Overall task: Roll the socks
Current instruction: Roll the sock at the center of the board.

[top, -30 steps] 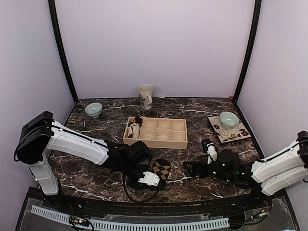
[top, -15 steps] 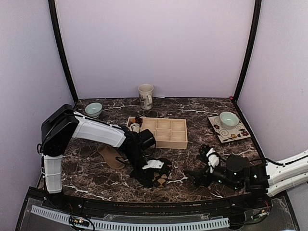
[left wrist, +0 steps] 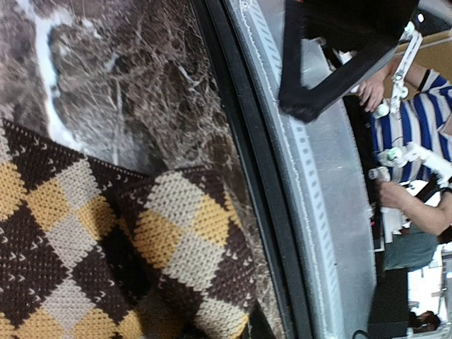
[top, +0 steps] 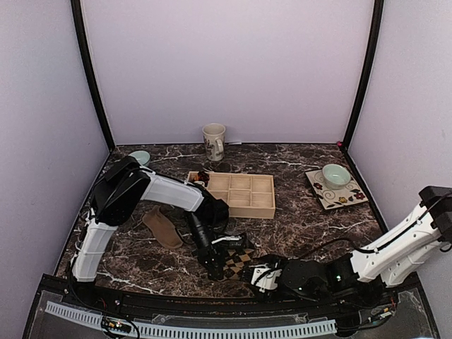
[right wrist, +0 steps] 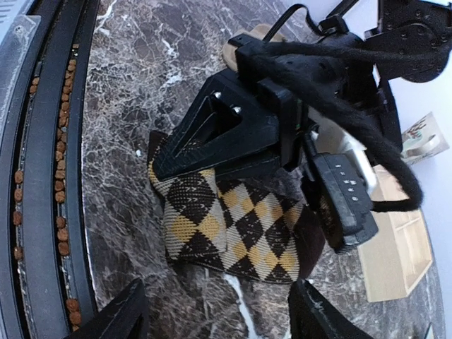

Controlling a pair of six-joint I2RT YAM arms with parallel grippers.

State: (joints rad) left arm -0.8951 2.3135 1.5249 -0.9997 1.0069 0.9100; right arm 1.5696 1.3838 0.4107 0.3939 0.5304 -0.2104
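Observation:
The dark brown argyle sock [top: 239, 260] lies partly folded near the table's front edge, its diamond knit filling the left wrist view [left wrist: 106, 233]. My left gripper [top: 212, 256] is shut on that sock's folded edge, and the right wrist view shows its black fingers [right wrist: 212, 138] pressed over the top of the argyle sock [right wrist: 233, 226]. My right gripper [top: 253, 272] sits low just right of the sock and faces it. It stands open [right wrist: 215, 321], the sock ahead of its fingertips and nothing between them. The plain tan sock [top: 161, 226] lies flat to the left.
A wooden compartment tray [top: 233, 209] stands behind the socks with small rolled bundles [top: 199, 188] in its left cells. A mug [top: 214, 141] is at the back, a green bowl [top: 139, 157] back left, a bowl [top: 335, 175] on a patterned plate [top: 351, 198] right. The black front rail [top: 212, 300] is close.
My right arm has swung left along the front edge up to the argyle sock, its jaws narrowing somewhat. My left arm has shifted while staying on the sock; the tan sock has come into view.

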